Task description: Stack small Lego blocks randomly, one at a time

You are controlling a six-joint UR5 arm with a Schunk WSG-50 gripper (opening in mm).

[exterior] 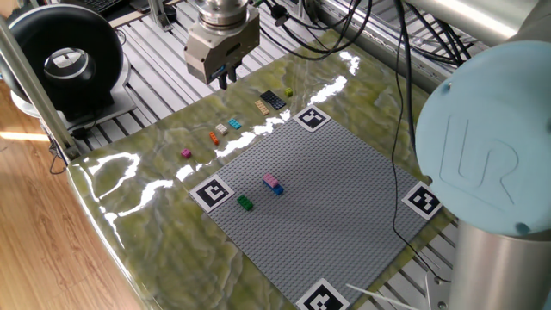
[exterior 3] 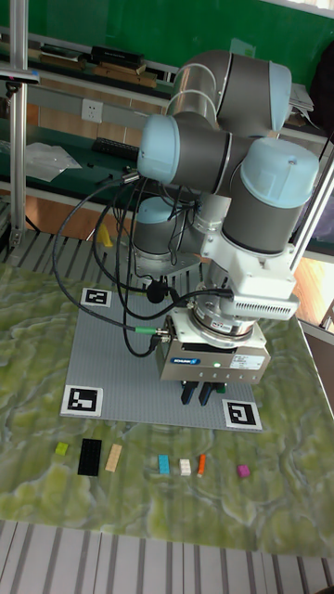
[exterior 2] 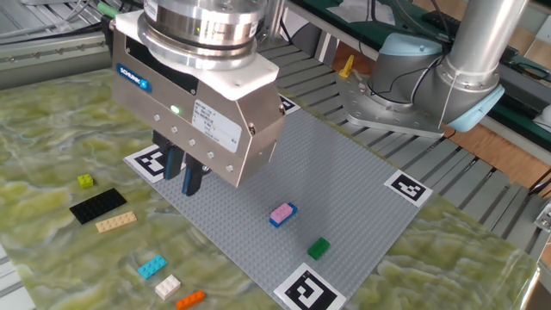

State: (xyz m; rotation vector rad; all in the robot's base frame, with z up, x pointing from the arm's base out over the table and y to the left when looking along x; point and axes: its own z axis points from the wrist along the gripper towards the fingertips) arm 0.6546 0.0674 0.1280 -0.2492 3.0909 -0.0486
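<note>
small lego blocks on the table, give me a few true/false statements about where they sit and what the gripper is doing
1. The small pink block sits on top of a blue block on the grey studded baseplate. True.
2. The small green block is stacked on the pink one. False: it sits alone on the baseplate, apart from them.
3. The two-finger gripper holds an orange block. False: nothing shows between its fingers; the small orange block lies on the green mat.
4. The small cyan block lies off the baseplate. True.
5. The small magenta block is on the baseplate. False: it lies on the mat.
</note>
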